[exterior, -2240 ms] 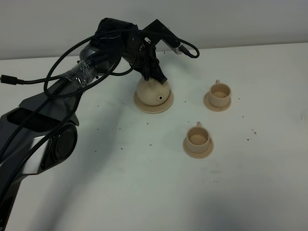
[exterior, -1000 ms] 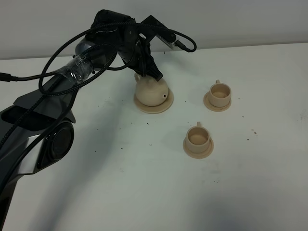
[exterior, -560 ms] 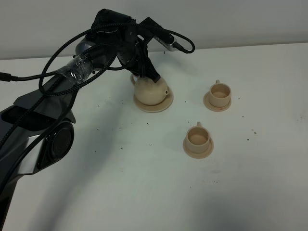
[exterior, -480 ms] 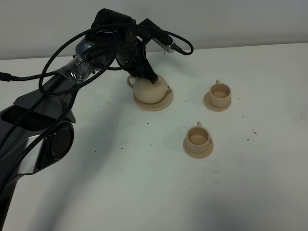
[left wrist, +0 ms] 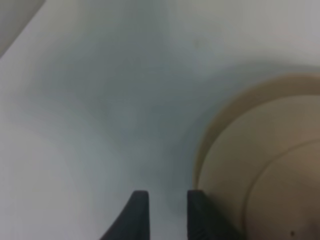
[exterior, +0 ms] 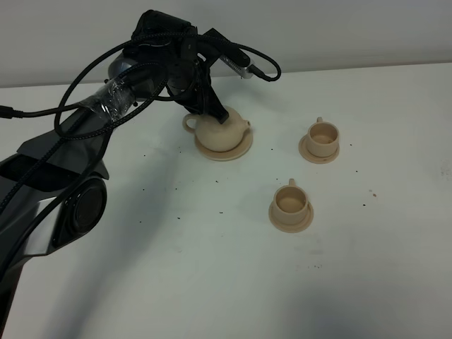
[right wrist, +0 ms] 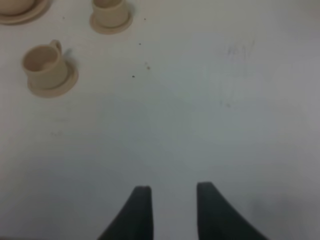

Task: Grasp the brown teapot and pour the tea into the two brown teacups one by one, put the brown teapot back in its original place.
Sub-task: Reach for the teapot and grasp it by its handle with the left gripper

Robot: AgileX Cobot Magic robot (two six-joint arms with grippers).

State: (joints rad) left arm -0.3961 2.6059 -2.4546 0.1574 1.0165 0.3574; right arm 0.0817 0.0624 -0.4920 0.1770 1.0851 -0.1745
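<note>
Poising left end effector (left wrist: 169, 216) narrowly parted at brown teapot (exterior: 223, 131), right end effector (right wrist: 172, 211) wide, empty, over speckled white tabletop (exterior: 176, 272) below grey wall (exterior: 339, 32).

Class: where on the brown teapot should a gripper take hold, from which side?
Its loop handle, approached from the high view's left: it juts from the brown teapot opposite the spout, thin enough to pinch; the round body looks too wide.
</note>
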